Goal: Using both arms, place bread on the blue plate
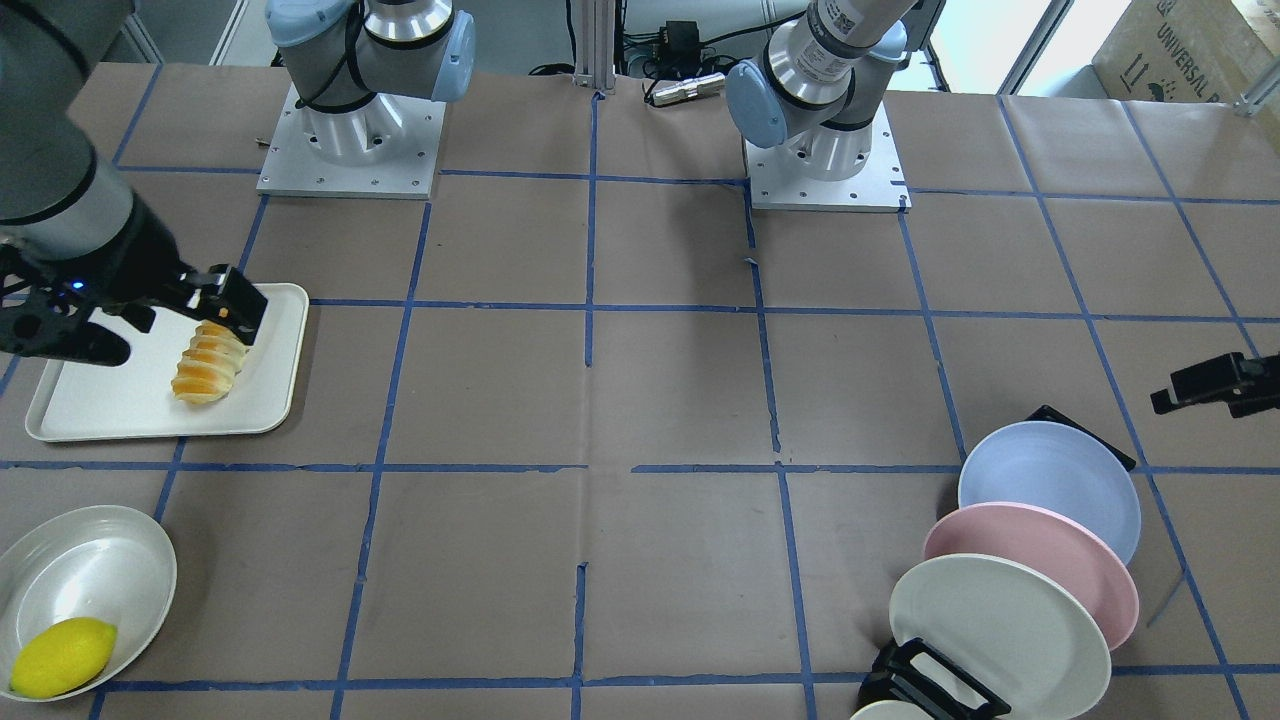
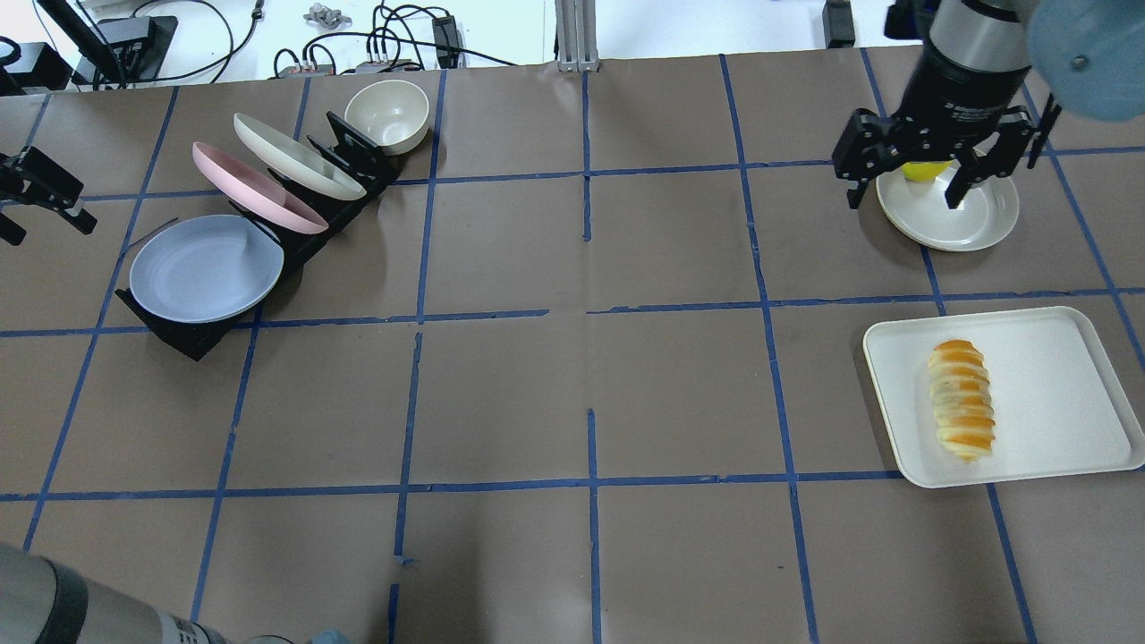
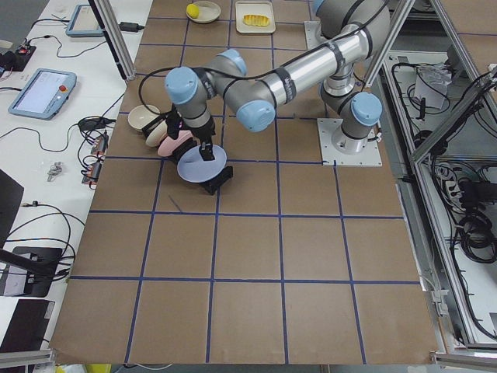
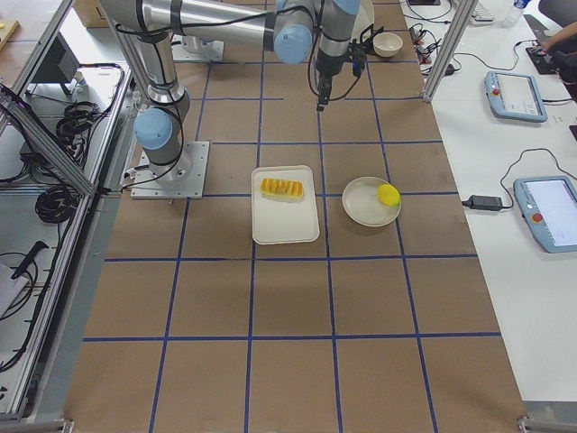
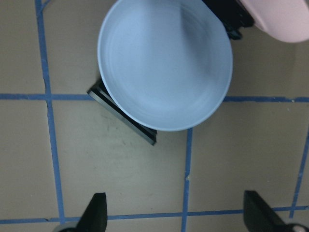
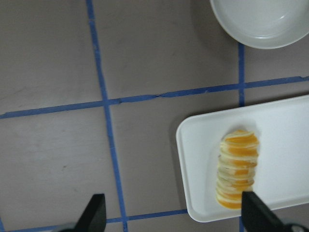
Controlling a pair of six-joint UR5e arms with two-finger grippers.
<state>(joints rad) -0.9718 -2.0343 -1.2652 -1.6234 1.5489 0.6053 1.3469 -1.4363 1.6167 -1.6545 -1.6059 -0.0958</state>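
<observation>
overhead exterior | tray (image 2: pixel 1055 394) holds bread (image 2: pixel 960 398) | bowl (image 2: pixel 971 219) holds lemon (image 2: pixel 923 170) (half hidden)

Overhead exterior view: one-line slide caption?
Bread on the white tray, blue plate in the black rack, left gripper and right gripper both open and empty.

Bright, even overhead light. Shadows on the table (image 2: pixel 501 385) are soft and short. The bench strip along the overhead view's top is blown out. Both wrist views are soft, and the blue plate (image 5: pixel 164 63) shows a smeared streak. The tray (image 1: pixel 100 400) is near clipping. The right arm (image 1: pixel 60 180) looms blurry in the front view.
</observation>
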